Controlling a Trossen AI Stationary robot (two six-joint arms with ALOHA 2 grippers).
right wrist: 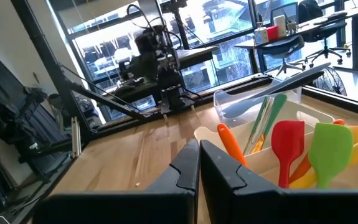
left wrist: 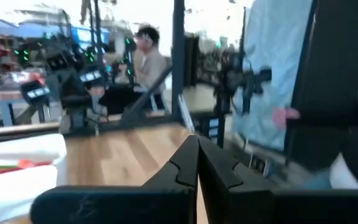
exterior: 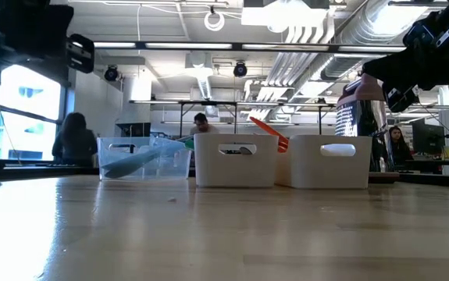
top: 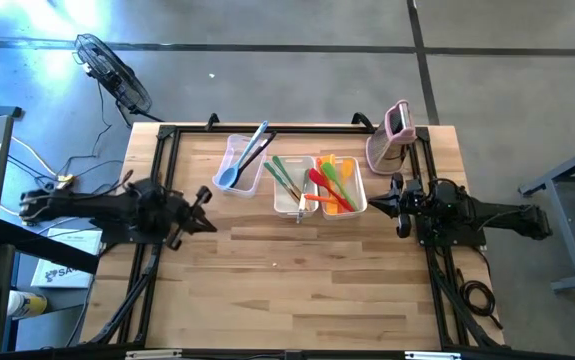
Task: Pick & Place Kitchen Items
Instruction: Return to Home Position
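Observation:
The kitchen items lie in three tubs at the table's far middle. A blue spoon (top: pixel 235 172) and a black-handled tool (top: pixel 254 152) lean in the left clear tub (top: pixel 229 150). Green utensils (top: pixel 285 175) fill the middle tub (top: pixel 285 207). Red (top: pixel 317 180), orange (top: pixel 339 203), yellow and green (top: pixel 336 176) ones sit in the right tub (top: pixel 360 190); the right wrist view shows the red spatula (right wrist: pixel 287 146) close by. My left gripper (top: pixel 210 207) hovers shut and empty left of the tubs, above the table. My right gripper (top: pixel 380 203) hovers shut and empty just right of them.
A pink-and-white upright gadget (top: pixel 392 135) stands at the far right corner, behind my right arm. Bare wooden tabletop (top: pixel 297 290) stretches across the near half. A black frame rail (top: pixel 267 128) runs along the table's far edge. People sit in the room beyond (exterior: pixel 76 140).

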